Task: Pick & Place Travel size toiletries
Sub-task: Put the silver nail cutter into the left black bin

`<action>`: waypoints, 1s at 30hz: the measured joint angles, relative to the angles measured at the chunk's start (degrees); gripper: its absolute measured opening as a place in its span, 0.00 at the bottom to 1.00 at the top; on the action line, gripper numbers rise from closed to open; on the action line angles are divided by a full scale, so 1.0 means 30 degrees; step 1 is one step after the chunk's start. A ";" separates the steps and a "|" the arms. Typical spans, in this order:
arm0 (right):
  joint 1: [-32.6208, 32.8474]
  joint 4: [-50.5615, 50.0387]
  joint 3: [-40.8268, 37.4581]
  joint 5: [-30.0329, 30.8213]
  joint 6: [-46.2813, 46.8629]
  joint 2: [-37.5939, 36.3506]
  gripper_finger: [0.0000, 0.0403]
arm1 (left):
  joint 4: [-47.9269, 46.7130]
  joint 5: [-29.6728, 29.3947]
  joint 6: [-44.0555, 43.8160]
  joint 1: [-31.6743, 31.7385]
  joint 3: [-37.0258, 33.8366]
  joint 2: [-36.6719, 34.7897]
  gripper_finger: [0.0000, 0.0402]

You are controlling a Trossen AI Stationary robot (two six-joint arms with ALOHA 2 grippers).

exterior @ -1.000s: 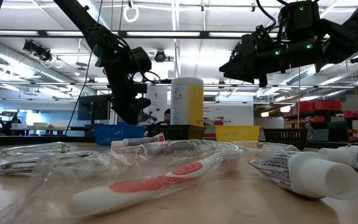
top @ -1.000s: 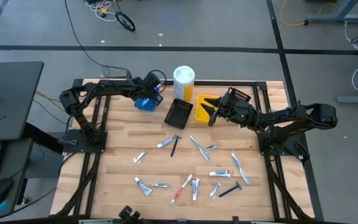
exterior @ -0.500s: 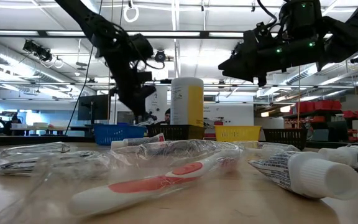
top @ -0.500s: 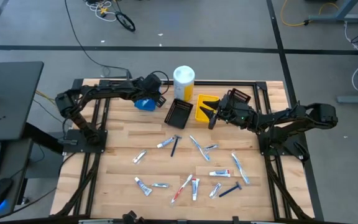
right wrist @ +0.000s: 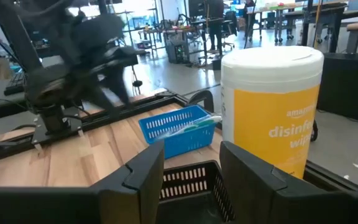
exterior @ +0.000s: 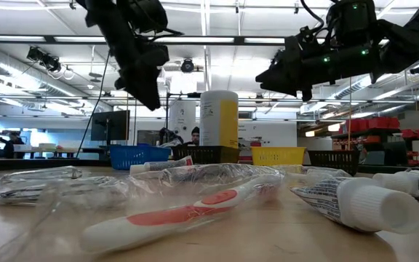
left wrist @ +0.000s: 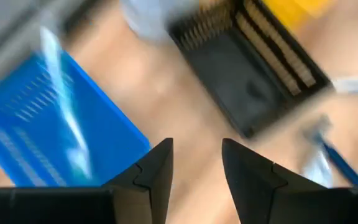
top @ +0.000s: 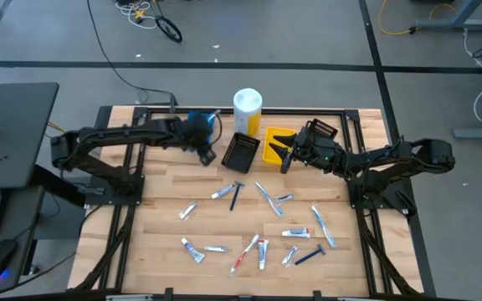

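The left gripper (top: 205, 152) is hovering beside the blue bin (left wrist: 55, 124), fingers apart and holding nothing. The right gripper (top: 281, 150) is hanging over the yellow bin (top: 273, 147), fingers also apart. The toiletries (top: 258, 221) are lying scattered across the table (top: 157, 188); one toothbrush (right wrist: 194, 124) is resting in the blue bin.

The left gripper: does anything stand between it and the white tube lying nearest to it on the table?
Nothing visible does. The left gripper hangs open beside the black bin, and only bare wood lies between it and the white tube.
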 joint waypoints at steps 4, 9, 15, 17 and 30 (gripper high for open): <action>0.0000 -0.0090 0.0000 -0.0002 -0.0007 0.0000 0.41 | -0.2511 0.0148 -0.1799 -0.1621 0.0000 0.0000 0.35; 0.0000 -0.0827 0.0000 -0.0036 -0.0007 0.0000 0.41 | -0.4289 0.0153 -0.4414 -0.4091 0.0000 0.0000 0.35; 0.0000 -0.3763 0.0000 -0.1490 0.0078 0.0000 0.41 | -0.4069 0.1728 -0.6708 -0.6619 -0.1490 0.0022 0.35; 0.0029 -0.4659 0.0000 -0.1526 0.0262 0.0000 0.41 | -0.3970 0.1519 -0.8356 -0.7235 -0.2042 0.0022 0.35; 0.0029 -0.5324 0.0000 -0.1527 0.0555 0.0000 0.41 | 0.0699 0.1042 -1.2498 -1.1275 -0.5939 0.0022 0.35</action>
